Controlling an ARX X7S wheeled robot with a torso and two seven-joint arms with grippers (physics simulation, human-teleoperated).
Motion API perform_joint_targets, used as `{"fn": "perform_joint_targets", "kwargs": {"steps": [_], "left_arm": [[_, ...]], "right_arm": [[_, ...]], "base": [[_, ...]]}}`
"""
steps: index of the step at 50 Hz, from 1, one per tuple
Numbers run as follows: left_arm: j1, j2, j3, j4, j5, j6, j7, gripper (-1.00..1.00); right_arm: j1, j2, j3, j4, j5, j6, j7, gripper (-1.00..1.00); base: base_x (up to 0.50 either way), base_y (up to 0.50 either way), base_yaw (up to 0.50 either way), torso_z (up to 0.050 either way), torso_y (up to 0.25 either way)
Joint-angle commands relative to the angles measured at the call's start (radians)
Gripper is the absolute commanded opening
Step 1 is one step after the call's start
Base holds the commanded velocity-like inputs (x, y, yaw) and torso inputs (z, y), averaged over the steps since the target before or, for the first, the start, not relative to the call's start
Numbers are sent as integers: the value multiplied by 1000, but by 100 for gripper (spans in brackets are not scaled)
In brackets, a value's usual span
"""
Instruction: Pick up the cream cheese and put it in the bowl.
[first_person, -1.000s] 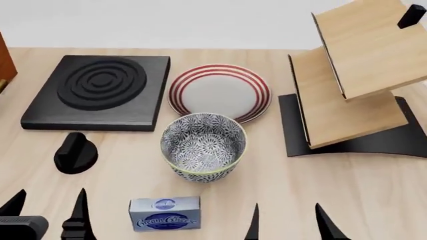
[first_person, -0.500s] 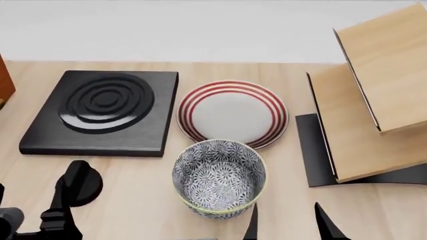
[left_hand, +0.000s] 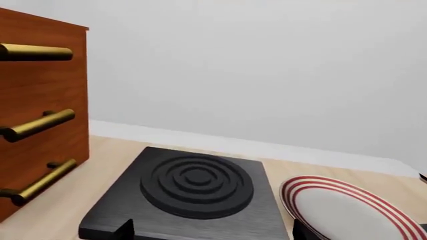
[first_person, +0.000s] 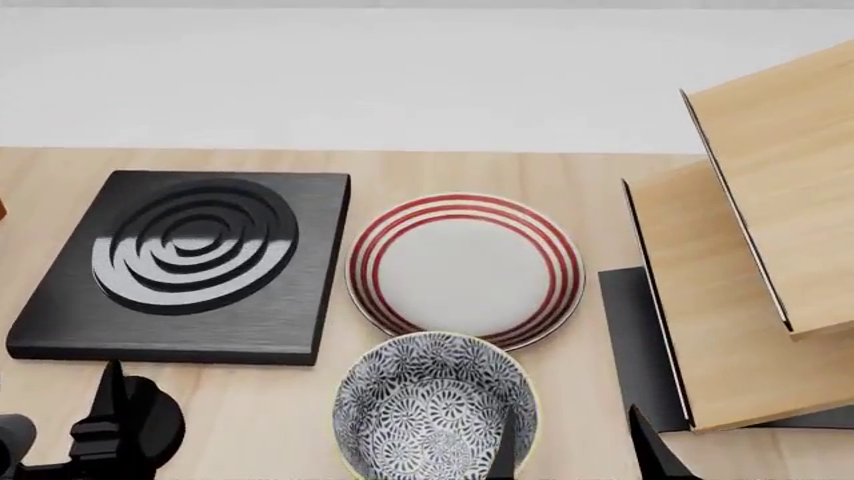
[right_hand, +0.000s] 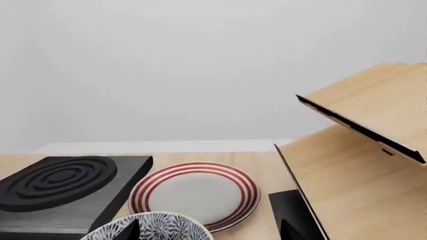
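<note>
The cream cheese is out of view in every frame. The blue-and-white floral bowl stands at the near middle of the table, cut off by the head view's lower edge. Its rim also shows in the right wrist view, just ahead of my right gripper. My right gripper is open and empty, with one fingertip over the bowl's right side. At the lower left, my left gripper is open. In the left wrist view the left gripper points at the black burner block.
A black burner block lies at the left, and a white plate with red rings sits behind the bowl. A tilted wooden rack on a black base fills the right. A black knob stands by my left gripper. An orange drawer cabinet is further left.
The head view has swung up and away. The cream cheese has slipped out past the lower edge, and the bowl, plate and burner now sit lower in the picture.
</note>
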Motion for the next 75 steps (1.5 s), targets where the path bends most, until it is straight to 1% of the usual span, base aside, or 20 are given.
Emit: {"fn": "perform_joint_targets", "kwargs": {"steps": [1, 7, 11, 13, 14, 21, 23, 24, 28, 33, 39, 42, 44, 49, 51, 56, 59, 61, 64, 75], "left_arm": [[2, -4, 1, 0, 1, 7, -7, 100], [-1, -6, 4, -2, 3, 4, -14, 100], [1, -9, 4, 6, 2, 2, -17, 100], [3, -11, 2, 13, -1, 1, -19, 100], [5, -12, 2, 16, -2, 2, -19, 100], [10, -17, 5, 27, -1, 2, -23, 100], [12, -19, 4, 34, -3, 1, -25, 100], [20, -14, 6, 9, 7, 33, -15, 100], [22, -16, 5, 11, 7, 38, -17, 100], [21, -21, 0, 18, 0, 32, -22, 100], [21, -28, -1, 28, -3, 27, -26, 100], [20, -27, 2, 25, 0, 29, -27, 100], [18, -28, 4, 25, 1, 28, -29, 100], [19, -30, 3, 28, -1, 30, -31, 100], [19, -30, 4, 27, -3, 30, -30, 100], [19, -31, 5, 21, -1, 35, -31, 100], [21, -32, 4, 19, -4, 39, -31, 100], [21, -33, 4, 18, -3, 40, -31, 100], [19, -34, 2, 16, -9, 38, -32, 100], [23, -36, 6, 19, -8, 44, -36, 100]], "right_arm": [[-5, 5, -1, -3, 8, -16, 1, 100], [-30, 2, 23, -25, 49, -86, -22, 100], [-27, 7, 23, -51, 54, -44, 1, 100], [-24, 10, 39, -65, 119, -9, -8, 100], [-29, 4, 47, -63, 131, -45, -24, 100], [-20, 23, 46, -105, 149, 53, 24, 100], [-22, 23, 44, -110, 144, 49, 26, 100], [-22, 23, 46, -114, 151, 45, 23, 100], [-17, 73, 35, -150, 248, 115, -43, 100], [-17, 125, 36, -182, 324, 117, -136, 100], [8, 202, 48, -203, 503, 182, -259, 100], [-2, 220, 30, -211, 481, 155, -315, 100], [3, 228, 27, -213, 493, 170, -318, 100], [-1, 279, -23, -229, 488, 180, -414, 100], [6, 280, -22, -223, 499, 194, -405, 100], [9, 313, -53, -228, 497, 207, -462, 100], [-5, 346, -131, -241, 386, 182, -526, 100], [-2, 360, -151, -247, 387, 206, -539, 100], [-22, 377, -187, -254, 319, 168, -574, 100], [-29, 401, -185, -252, 337, 156, -609, 100]], "base": [[0, 0, 0, 0, 0], [0, 0, 0, 0, 0], [0, 0, 0, 0, 0], [0, 0, 0, 0, 0], [0, 0, 0, 0, 0], [0, 0, 0, 0, 0], [0, 0, 0, 0, 0], [0, 0, 0, 0, 0], [0, 0, 0, 0, 0], [0, 0, 0, 0, 0], [0, 0, 0, 0, 0], [0, 0, 0, 0, 0], [0, 0, 0, 0, 0], [0, 0, 0, 0, 0], [0, 0, 0, 0, 0], [0, 0, 0, 0, 0], [0, 0, 0, 0, 0], [0, 0, 0, 0, 0], [0, 0, 0, 0, 0], [0, 0, 0, 0, 0]]}}
